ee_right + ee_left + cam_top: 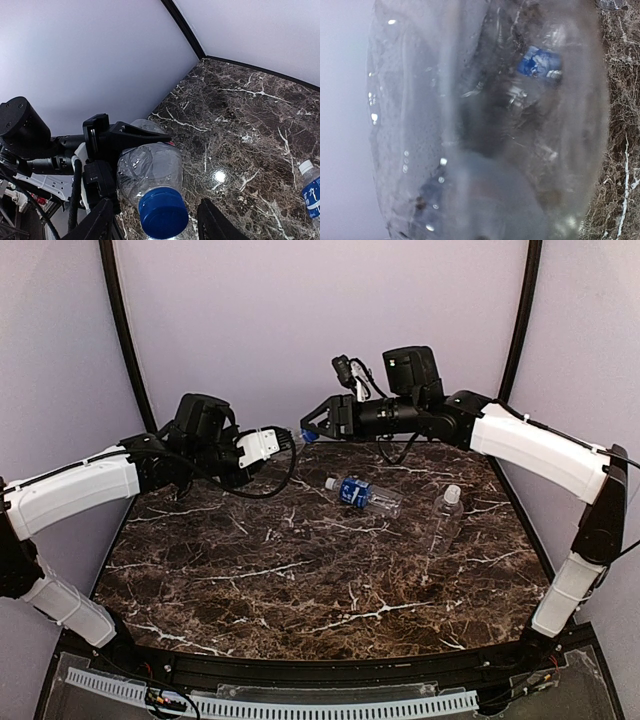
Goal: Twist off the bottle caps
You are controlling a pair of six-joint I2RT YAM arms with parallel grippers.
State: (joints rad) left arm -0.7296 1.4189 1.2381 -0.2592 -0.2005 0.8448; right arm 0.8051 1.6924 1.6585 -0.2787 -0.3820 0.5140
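Blue cap (pixel 162 214): small round plastic screw cap, fitted on the neck of the held bottle (pixel 150 167). It is located between the fingers of the right gripper (pixel 156 205). The held bottle is carried level above the table (pixel 240 115), its neck turned toward that gripper.

Right gripper: the jaws are set partly apart, one on either side of the blue cap. A gap is seen at each side, and nothing is gripped.

Left gripper (pixel 270 444): clamped on the body of the held bottle. Its wrist view is filled by the clear wall, on which droplets are seen.

Handling: the held bottle is judged light, apparently empty and thin-walled. The body is seen dented, so it is taken to be soft and likely to twist or slip once turning force is applied. The blue cap is judged stiff, small and fairly slick. Hold is best taken squarely on its side wall, across the full depth, with the fingers kept off the neck.

Other stock: a labelled bottle (pixel 365 494) is laid and a plain bottle (pixel 443 515) is stood upright on the table, below and nearward of the right gripper and well apart from both grippers. Each is fitted with a white cap (pixel 331 482).
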